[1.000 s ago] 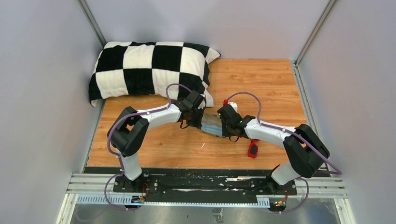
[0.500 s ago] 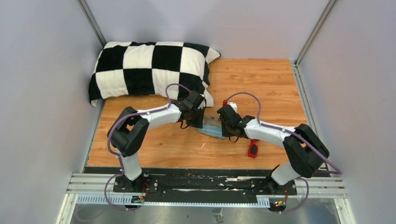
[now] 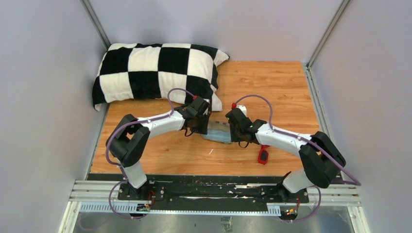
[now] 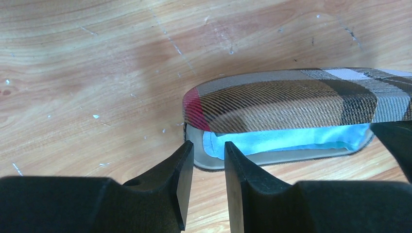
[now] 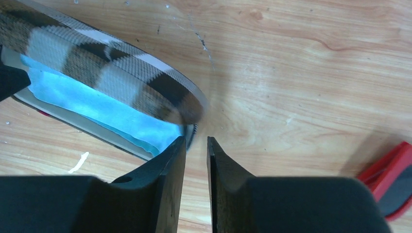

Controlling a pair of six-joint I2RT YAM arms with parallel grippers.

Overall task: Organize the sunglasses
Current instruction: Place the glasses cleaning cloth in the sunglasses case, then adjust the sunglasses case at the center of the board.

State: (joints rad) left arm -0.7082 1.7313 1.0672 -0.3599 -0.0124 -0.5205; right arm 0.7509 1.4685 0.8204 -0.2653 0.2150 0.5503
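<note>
Sunglasses (image 3: 263, 155) with a red frame and dark lenses lie on the wooden table (image 3: 277, 82) near its front edge, just under the right forearm and apart from everything else; the right wrist view catches only one red corner of them at its lower right border. Both arms reach in toward the middle of the table, where a grey plaid case (image 4: 291, 97) lies with its lid lifted ajar and a light blue cloth (image 4: 291, 140) showing in the opening. The left gripper (image 4: 208, 148) is at one end of the case, its jaws drawn close with only a thin gap between them. The end of the case's lower half and a bit of the cloth show in that gap, but whether the rim is pinched cannot be told. The right gripper (image 5: 196, 141) is at the opposite end, its jaws likewise nearly together. Mostly bare wood shows between them, with the case's rounded end right at the fingertips — touching or merely beside, I cannot tell. A black-and-white checked pillow (image 3: 155, 73) rests at the far left corner of the table, behind the left arm.
</note>
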